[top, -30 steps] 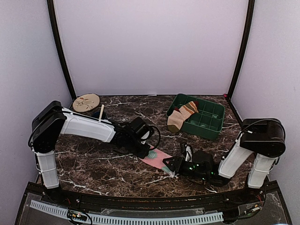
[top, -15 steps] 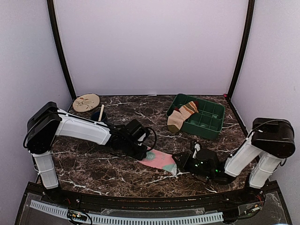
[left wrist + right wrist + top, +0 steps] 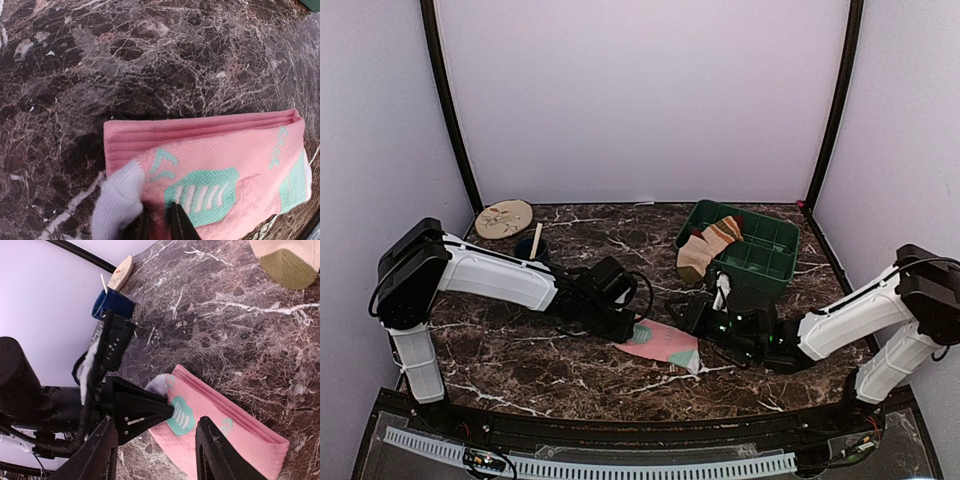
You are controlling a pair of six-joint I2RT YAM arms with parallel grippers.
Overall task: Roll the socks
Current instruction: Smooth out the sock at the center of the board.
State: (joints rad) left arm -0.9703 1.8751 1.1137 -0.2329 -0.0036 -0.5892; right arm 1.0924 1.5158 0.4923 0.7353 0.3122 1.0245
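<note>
Item: pink sock, mint pattern, lying flat on the marble table toward 6 o'clock of its middle. It showed two layers in the left wrist view; pair or single fold, I could not tell. Not rolled. Holder: my left claw, fingers pinched together on the sock's white toe at its 9 o'clock end, where it had been a second earlier. Change noted: my right claw, which a second before sat low on the sock's 4 o'clock end, had lifted off and swung toward 1 o'clock. It hung over the sock's far edge with its fingers half open and nothing between them. The sock's 4 o'clock end was thus left free and had flattened out toward 3 o'clock. Reading: one end pinned, the other released, so the sock looked spread and ready for a roll to start, with no turn yet made. Also present: green crate at 2 o'clock, with a striped sock draped over its rim, untouched.
</note>
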